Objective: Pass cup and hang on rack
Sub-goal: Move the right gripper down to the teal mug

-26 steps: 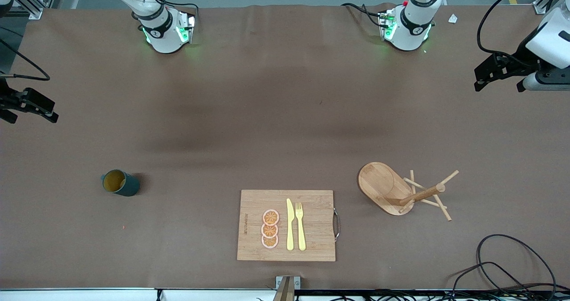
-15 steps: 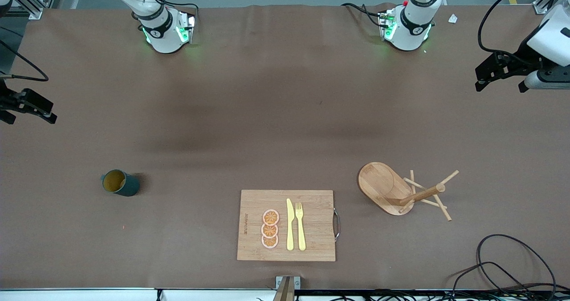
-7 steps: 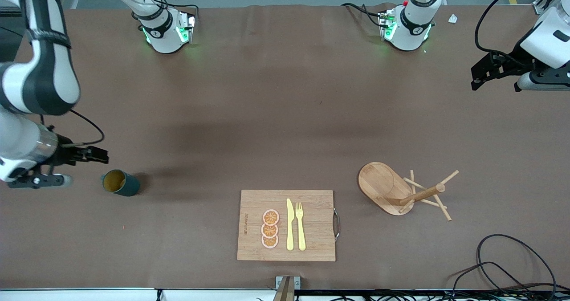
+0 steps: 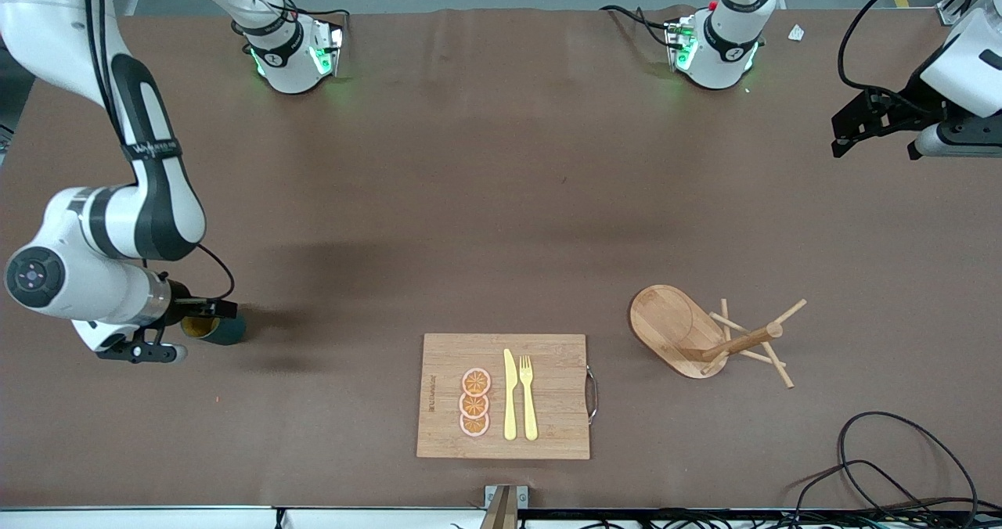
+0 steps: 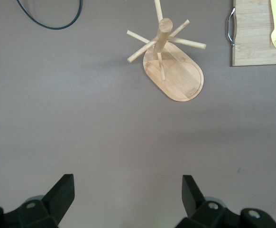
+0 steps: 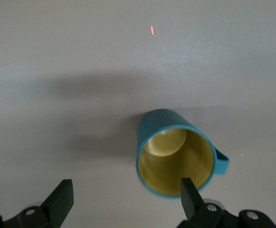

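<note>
Two released right jaws [image 6: 124, 199] over the upright cup [image 6: 176, 154], one finger above its rim, not gripping.

Two Franka arms: glossy white shells, black joint bands, one band lettered in white. Round bases beside the table's [image 4: 501, 200] top edge, lit green, black cables trailing. Right arm's [image 4: 117, 224] elbow cap: dark disc, small centre mark. Left gripper [image 4: 881, 126] and right gripper [image 4: 205, 310]: matte black, angular fingers [image 5: 62, 192], silver screw heads at finger roots.
</note>
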Controlling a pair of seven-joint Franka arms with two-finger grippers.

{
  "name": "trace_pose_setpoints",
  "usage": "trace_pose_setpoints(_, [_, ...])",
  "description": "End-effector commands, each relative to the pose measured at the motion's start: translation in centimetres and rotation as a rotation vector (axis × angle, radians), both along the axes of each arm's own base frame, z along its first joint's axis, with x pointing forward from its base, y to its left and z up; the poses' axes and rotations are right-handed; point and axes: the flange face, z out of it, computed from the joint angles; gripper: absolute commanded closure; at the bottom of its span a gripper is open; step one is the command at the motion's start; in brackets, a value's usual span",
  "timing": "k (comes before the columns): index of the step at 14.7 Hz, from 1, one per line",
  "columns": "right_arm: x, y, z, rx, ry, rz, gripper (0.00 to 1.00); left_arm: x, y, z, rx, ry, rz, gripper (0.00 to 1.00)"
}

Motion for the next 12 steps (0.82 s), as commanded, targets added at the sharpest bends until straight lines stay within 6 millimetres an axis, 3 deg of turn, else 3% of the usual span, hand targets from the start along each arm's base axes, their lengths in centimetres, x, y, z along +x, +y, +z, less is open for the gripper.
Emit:
trace_pose_setpoints(1, [0.0,-0.4,-2.3,-0.003,0.004,-0.045,0.0,0.1,-0.4,0.4,0.001,-0.001,-0.003,0.0])
trace_pose_setpoints(2, [0.1,-0.5,-3.4,-0.003,0.007,-0.046,0.02,0.1,-0.5,0.4,0.001,-0.001,-0.004,0.0])
trace_pose_setpoints(3, [0.1,-0.6,-4.3,-0.003,0.006,-0.046,0.14,0.1,-0.5,0.4,0.002,-0.001,-0.004,0.0])
trace_pose_setpoints(4, [0.1,-0.5,-4.8,-0.004,0.012,-0.044,0.34,0.0,-0.3,0.5,0.003,0.0,-0.003,0.0])
trace_pose_setpoints(6, [0.1,-0.6,-4.7,-0.006,0.014,-0.037,0.64,-0.2,-0.2,0.7,0.002,0.002,-0.004,0.0])
trace_pose_setpoints(9, [0.3,-0.7,-4.4,-0.007,0.006,-0.038,0.82,-0.4,-0.2,1.0,0.004,0.0,-0.004,0.0])
trace_pose_setpoints(12, [0.4,-0.8,-4.3,-0.008,0.0,-0.029,0.94,-0.5,-0.6,1.1,0.002,-0.004,-0.013,0.0])
